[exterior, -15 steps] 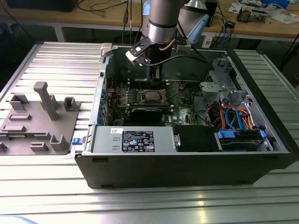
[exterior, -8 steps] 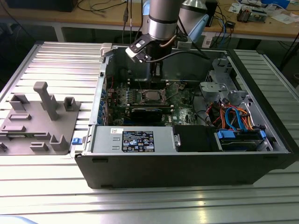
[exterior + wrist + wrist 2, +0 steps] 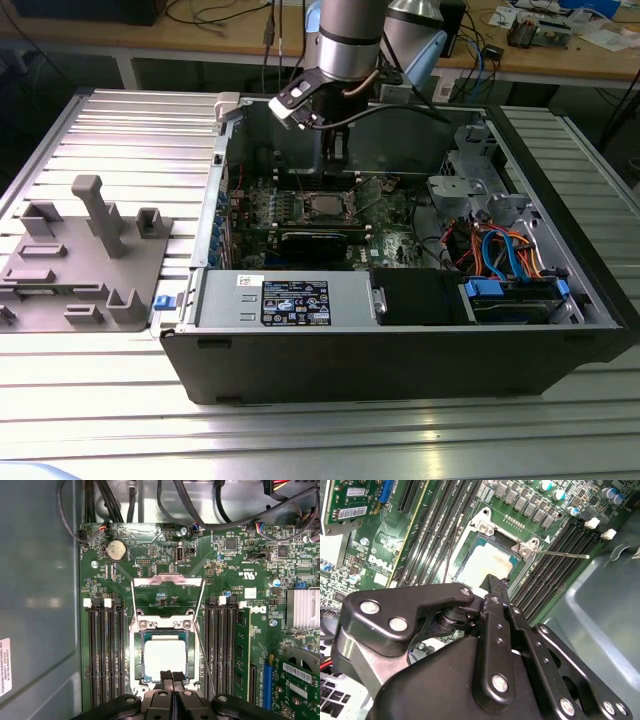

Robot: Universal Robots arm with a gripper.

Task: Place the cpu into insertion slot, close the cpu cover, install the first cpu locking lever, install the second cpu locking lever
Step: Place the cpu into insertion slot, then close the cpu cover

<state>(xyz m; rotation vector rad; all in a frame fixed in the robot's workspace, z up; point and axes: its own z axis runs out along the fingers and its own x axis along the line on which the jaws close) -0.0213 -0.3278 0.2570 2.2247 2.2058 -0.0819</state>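
1. I count one cpu [image 3: 165, 657] and one insertion slot [image 3: 135, 652].
2. Two thin wire levers [image 3: 565, 555] at the socket.
3. One coin cell [image 3: 116, 550] on the board.
4. Four white slot latches [image 3: 87, 602] in the first wrist view, two on either side of the socket.
5. One green memory stick [image 3: 242, 645].
6. One finned heatsink [image 3: 302, 607].
7. One open computer case [image 3: 400, 360] and one grey fixture plate [image 3: 60, 290].
8. One arm [image 3: 350, 30], one gripper [image 3: 171, 676].

Upright arm [image 3: 350, 30], hand [image 3: 172, 676] closed
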